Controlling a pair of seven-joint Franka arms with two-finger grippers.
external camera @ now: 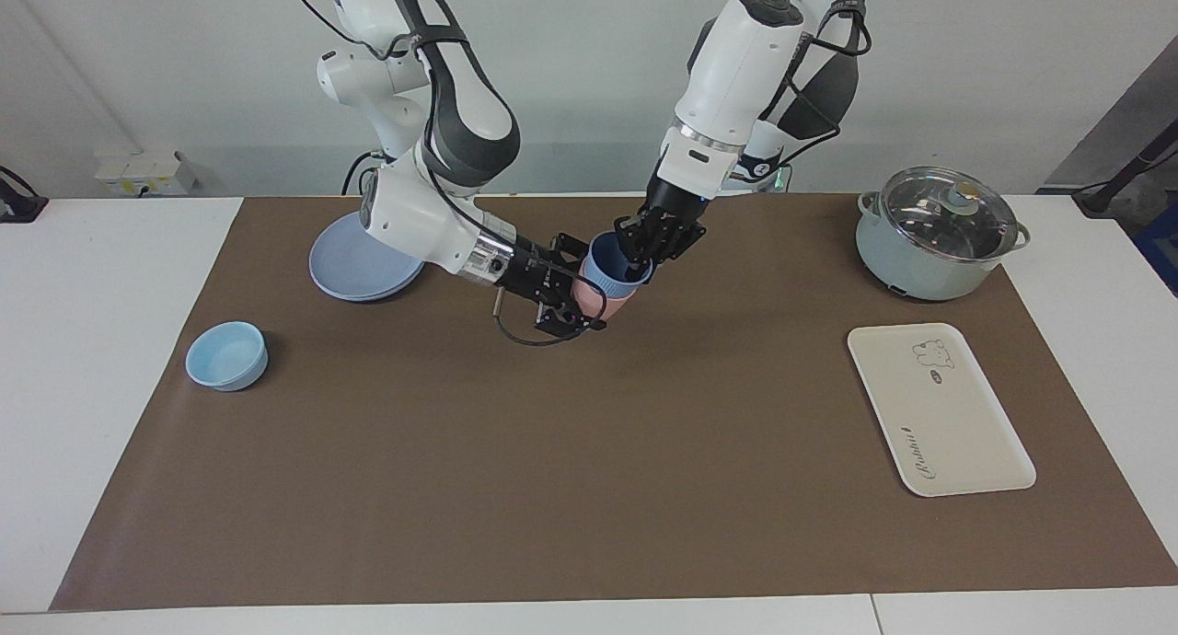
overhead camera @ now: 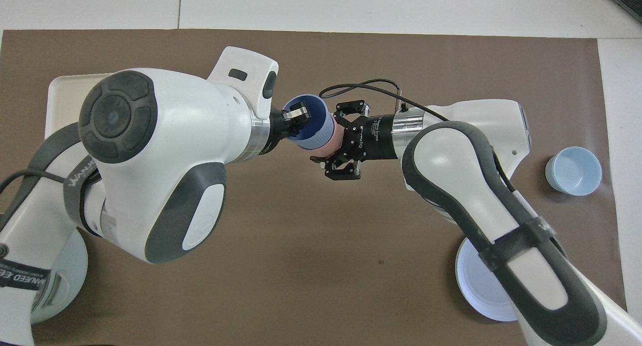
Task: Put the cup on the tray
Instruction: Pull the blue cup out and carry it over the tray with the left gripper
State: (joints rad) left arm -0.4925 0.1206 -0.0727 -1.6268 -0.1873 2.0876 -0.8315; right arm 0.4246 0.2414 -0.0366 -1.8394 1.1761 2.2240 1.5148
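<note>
Cup: small periwinkle-blue tapered plastic tumbler (external camera: 615, 269), nested inside a pink tumbler (external camera: 594, 300) of the same shape; the pair is held tilted in the air over the middle of the brown table mat (external camera: 589, 451), mouth turned toward the left arm.
Left gripper: (external camera: 639, 253) at the cup's rim, clenched on the wall at about 2 o'clock of the mouth in the facing view, one finger (overhead camera: 300, 111) showing inside the cup.
Right gripper: (external camera: 572, 294) grasping the pink tumbler's base end, reaching in from about 9 o'clock of the pair in the facing view.
Tray: flat cream-white rectangular tray (external camera: 957, 432) with rounded corners, bear drawing and cursive lettering; lies on the mat toward the left arm's end, well apart from the cup, at about 4 o'clock of it in the facing view.
Pot: pale green pot with glass lid (external camera: 937, 232), nearer the robots than the tray.
Bowl: shallow light-blue bowl (external camera: 226, 355) toward the right arm's end.
Plate: round blue plate (external camera: 345, 271), nearer the robots than the bowl.
</note>
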